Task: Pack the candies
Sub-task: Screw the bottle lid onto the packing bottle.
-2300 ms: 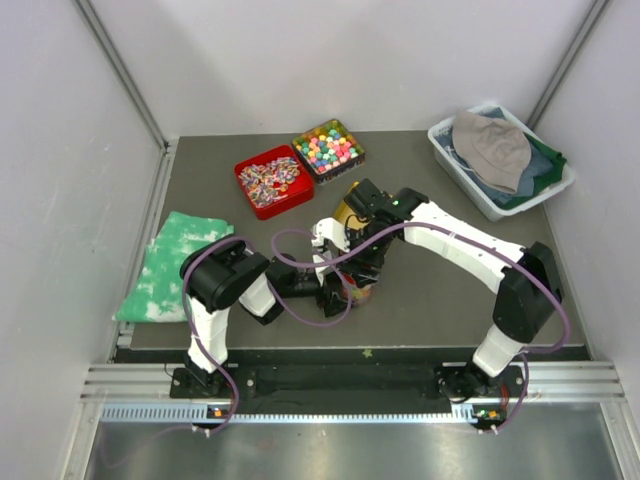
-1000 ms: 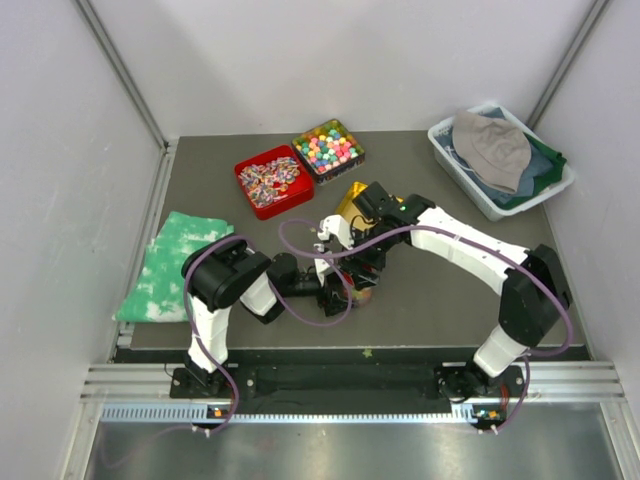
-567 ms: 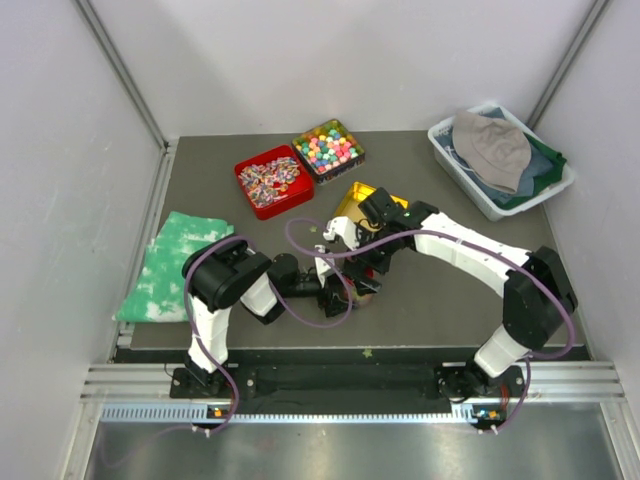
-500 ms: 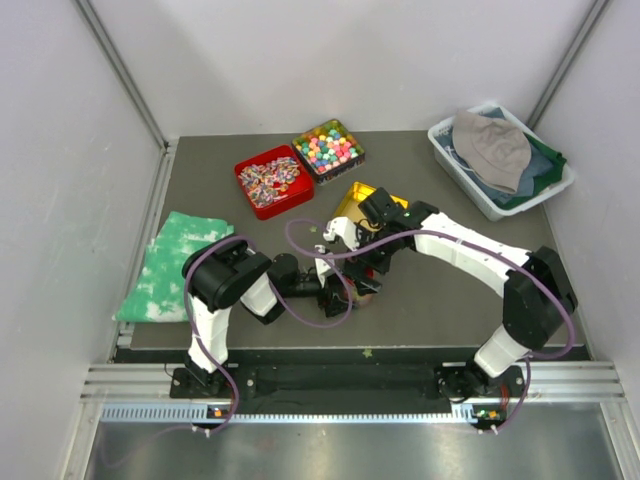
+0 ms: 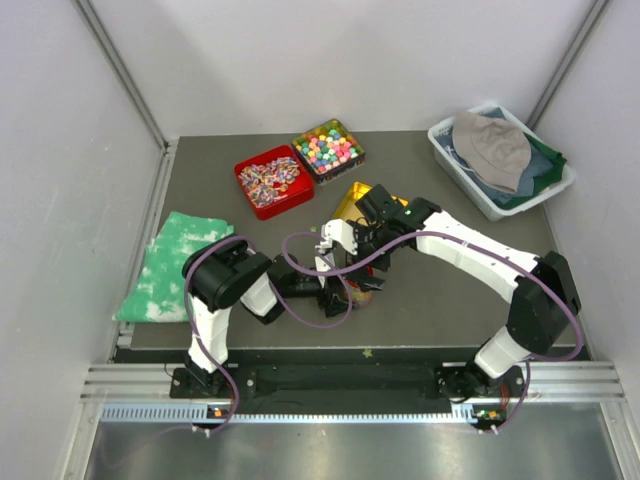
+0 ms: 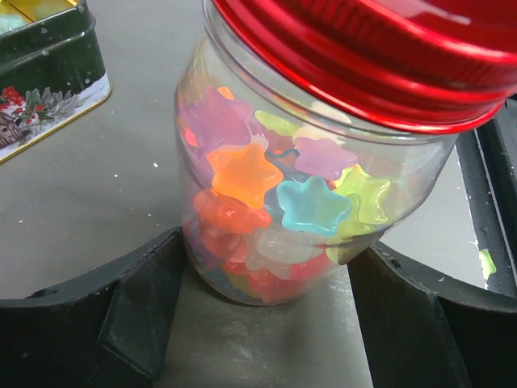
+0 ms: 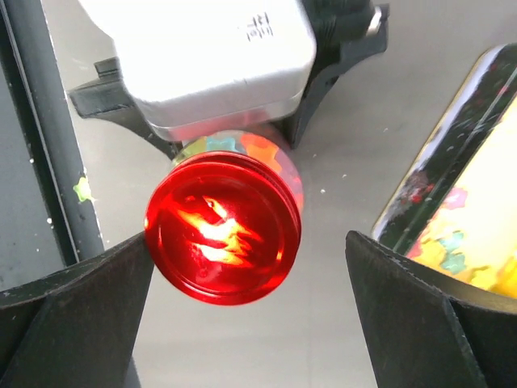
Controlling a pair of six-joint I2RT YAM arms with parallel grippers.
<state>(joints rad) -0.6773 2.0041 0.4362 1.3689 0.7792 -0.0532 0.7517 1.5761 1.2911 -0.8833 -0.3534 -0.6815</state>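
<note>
The candies, glossy star-shaped jellies in orange, pink, yellow, green and blue, fill a clear jar that stands upright on the counter under a red lid. The jar sits between the fingers of the left claw, which close on its lower wall from both sides and grip it. The left arm lies folded low, its forearm running along the counter to the jar.

The right arm reaches in from its base across the counter, wrist bent to point down over the jar. The right claw is spread wide and holds nothing. The lid lies between its fingers, with clear space on the right side.

Just beside the right claw stands an open tin with a dark printed wall and a yellow inside, a few more star candies in it. Farther beyond are a red tin of wrapped sweets and a second tin of pastel balls. Well away from both claws are a bin holding a hat and a green cloth.
</note>
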